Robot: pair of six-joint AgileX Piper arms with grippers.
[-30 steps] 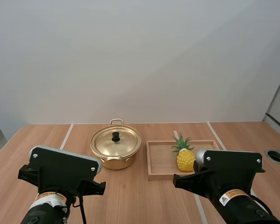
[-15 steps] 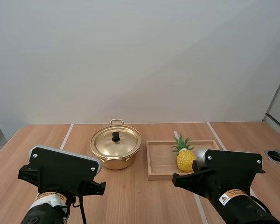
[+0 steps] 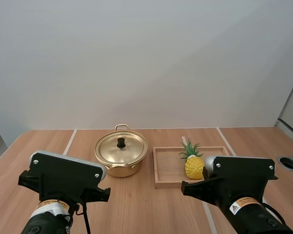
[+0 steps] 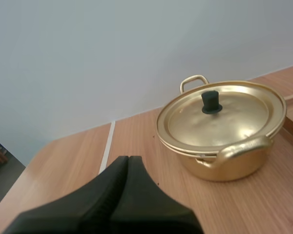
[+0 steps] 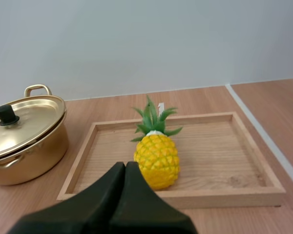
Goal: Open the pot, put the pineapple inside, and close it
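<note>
A golden pot (image 3: 121, 156) stands mid-table with its lid (image 3: 121, 146) on, a black knob (image 3: 121, 142) at the lid's centre. To its right, a yellow pineapple (image 3: 193, 163) with green leaves stands upright in a wooden tray (image 3: 168, 168). In the left wrist view my left gripper (image 4: 128, 161) is shut on nothing, well short of the pot (image 4: 224, 129). In the right wrist view my right gripper (image 5: 125, 167) is shut too, just in front of the pineapple (image 5: 156, 155) and the tray's (image 5: 224, 146) near rim. The pot (image 5: 24, 139) sits beside the tray.
Both arms' black housings sit at the near edge of the wooden table (image 3: 136, 200). A round grey grommet (image 3: 289, 163) is set in the table at the far right. White seams run along the tabletop.
Almost nothing differs; the left arm's housing has shifted very slightly. Pot, lid and pineapple stand where they were.
</note>
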